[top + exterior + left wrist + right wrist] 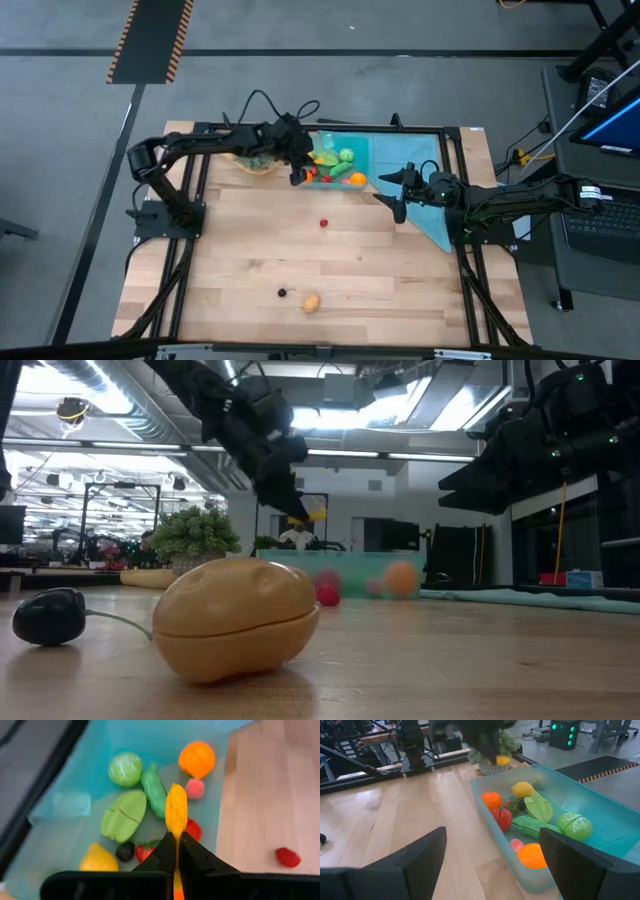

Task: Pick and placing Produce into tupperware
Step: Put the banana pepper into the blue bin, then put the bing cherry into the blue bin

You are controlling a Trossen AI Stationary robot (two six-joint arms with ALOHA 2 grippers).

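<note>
The left gripper (177, 851) is clamped on a slim yellow-orange toy vegetable (176, 812), held above the teal tupperware (65, 805); below it lie a lemon (98, 859), an orange (196, 758) and green pieces. The right gripper (492, 855) waits beside the tupperware, fingers spread wide, holding nothing.

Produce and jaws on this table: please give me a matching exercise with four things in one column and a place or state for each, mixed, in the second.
1. yellow-orange produce piece
2. tan potato
3. orange fruit
4. right gripper

A. lies in the tupperware
B. pinched in the left gripper above the tupperware
C. open, holding nothing
D. on bare wood near the table's front edge

Pairs: 1-B, 2-D, 3-A, 4-C
</note>
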